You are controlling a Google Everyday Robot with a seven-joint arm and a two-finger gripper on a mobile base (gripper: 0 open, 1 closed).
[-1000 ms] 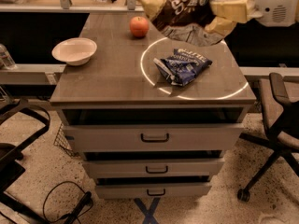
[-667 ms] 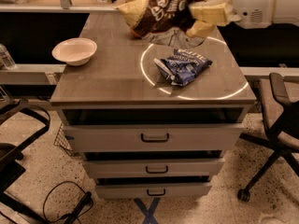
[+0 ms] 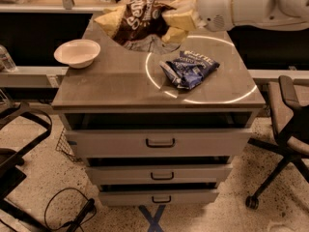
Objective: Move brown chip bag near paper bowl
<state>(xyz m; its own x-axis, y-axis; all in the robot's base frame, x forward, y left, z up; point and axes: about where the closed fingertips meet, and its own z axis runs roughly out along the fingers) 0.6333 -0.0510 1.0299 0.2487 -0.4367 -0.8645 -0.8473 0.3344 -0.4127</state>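
Nearest is the cabinet's stack of three drawers (image 3: 160, 143), with the top one pulled slightly out. Above them lies the grey worktop (image 3: 111, 88). A blue chip bag (image 3: 189, 69) lies flat on its right half, inside a bright ring of light (image 3: 153, 79). On the left side, further back, the paper bowl (image 3: 77, 53) sits upright near the left edge.

Behind both, over the far middle of the worktop, is the brown chip bag (image 3: 140, 25). Its long axis runs across the view, left to right. The lettered brown face is turned toward the camera and a pale silvery underside shows below. Its tan left end points toward the bowl's side and stays apart from the bowl. The bag looks lifted, though whether its lower edge brushes the worktop cannot be told.

The gripper (image 3: 175, 24) is at the bag's right end. Its jaws are closed on the crinkled foil, pinching that end between them. The white arm (image 3: 241, 6) reaches in from the upper right, roughly level, above the far right of the worktop, with the wrist pointing left.
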